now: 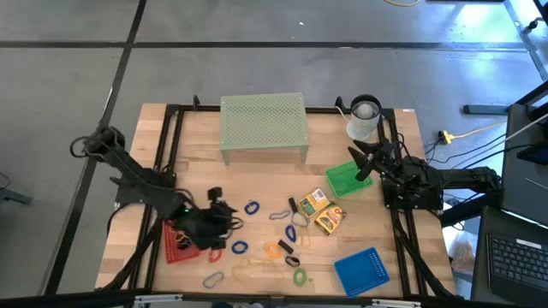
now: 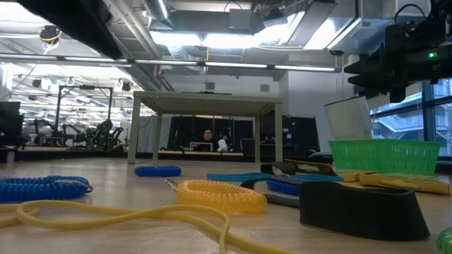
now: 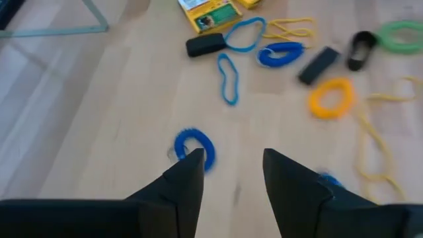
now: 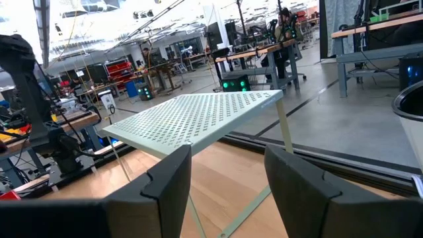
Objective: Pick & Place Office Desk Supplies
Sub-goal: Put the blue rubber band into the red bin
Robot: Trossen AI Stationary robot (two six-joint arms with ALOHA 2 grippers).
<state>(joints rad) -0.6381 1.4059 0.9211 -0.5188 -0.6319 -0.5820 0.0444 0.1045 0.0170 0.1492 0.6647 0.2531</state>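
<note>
The office desk supplies lie loose on the wooden table (image 1: 171, 145): blue rings (image 1: 251, 207) (image 1: 239, 247), an orange ring (image 3: 332, 96), a green ring (image 1: 300, 276), black clips (image 3: 205, 44) and two little yellow boxes (image 1: 312, 203) (image 1: 330, 221). My left gripper (image 3: 231, 162) hovers open at the table's near left (image 1: 224, 219), slanting down. A blue coil ring (image 3: 195, 147) lies flat just beyond one fingertip, with nothing between the fingers. My right gripper (image 4: 228, 155) waits open and level at the right (image 1: 360, 160), over the green tray (image 1: 344, 178).
A red tray (image 1: 175, 244) sits under my left arm and a blue tray (image 1: 361, 269) at the near right. The pale green mesh riser (image 1: 263, 124) stands at the far middle, with a white cup (image 1: 364, 118) to its right. A yellow cord (image 3: 373, 142) and a blue rubber band lie near the front.
</note>
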